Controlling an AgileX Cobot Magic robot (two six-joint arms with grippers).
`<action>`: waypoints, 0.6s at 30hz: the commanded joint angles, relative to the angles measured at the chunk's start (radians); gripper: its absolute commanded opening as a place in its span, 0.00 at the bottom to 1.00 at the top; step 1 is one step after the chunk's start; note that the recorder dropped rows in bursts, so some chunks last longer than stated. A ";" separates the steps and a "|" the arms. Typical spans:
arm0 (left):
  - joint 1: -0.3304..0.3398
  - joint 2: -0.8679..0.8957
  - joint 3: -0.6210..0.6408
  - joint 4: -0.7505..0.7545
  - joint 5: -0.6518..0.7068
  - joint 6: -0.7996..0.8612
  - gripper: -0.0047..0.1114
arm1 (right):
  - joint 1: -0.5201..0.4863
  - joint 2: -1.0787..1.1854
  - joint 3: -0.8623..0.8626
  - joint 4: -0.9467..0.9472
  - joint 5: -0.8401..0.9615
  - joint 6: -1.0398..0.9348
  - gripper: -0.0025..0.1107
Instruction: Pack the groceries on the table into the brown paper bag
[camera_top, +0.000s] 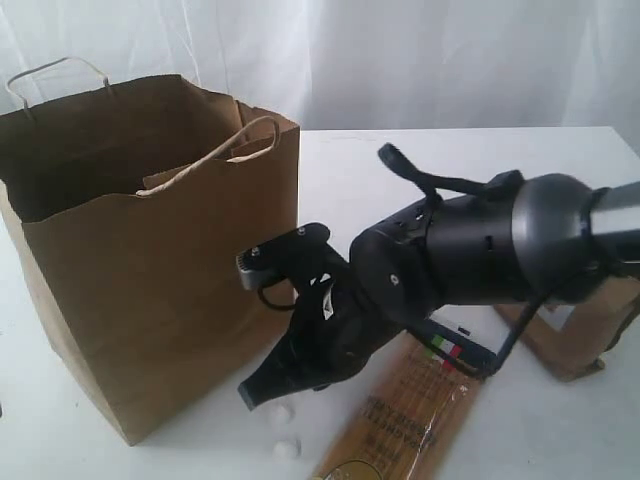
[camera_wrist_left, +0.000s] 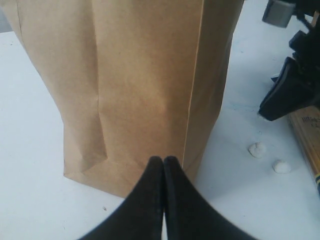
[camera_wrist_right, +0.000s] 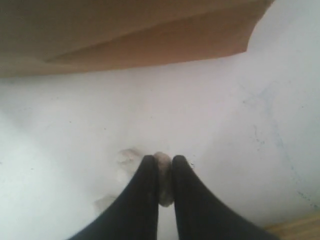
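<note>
The right pincer (camera_wrist_right: 164, 161) is clenched on a small white lump (camera_wrist_right: 163, 192), pinched between its tips low over the desk (camera_wrist_right: 225, 125) at the bottom centre of the right wrist view; a narrow pinch suits so small a thing. The left pincer (camera_wrist_left: 164, 161) is closed on nothing, parked at the bottom centre of its view and facing the brown paper bag (camera_wrist_left: 130, 90), clear of the working arm. Two more lumps (camera_top: 287, 447) lie loose at the bottom centre of the exterior view, beside the spaghetti packet (camera_top: 410, 410). The bag's tall wall stands to the left, so I judge the lift must clear its rim and near handle (camera_top: 215, 160).
</note>
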 joint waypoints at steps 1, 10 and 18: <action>0.002 -0.005 0.003 -0.001 -0.004 -0.005 0.04 | -0.001 -0.065 -0.003 -0.002 0.049 -0.012 0.02; 0.002 -0.005 0.003 -0.001 -0.004 -0.005 0.04 | 0.009 -0.191 -0.022 -0.002 0.223 -0.127 0.02; 0.002 -0.005 0.003 -0.001 -0.004 -0.005 0.04 | 0.126 -0.255 -0.152 -0.011 0.347 -0.200 0.02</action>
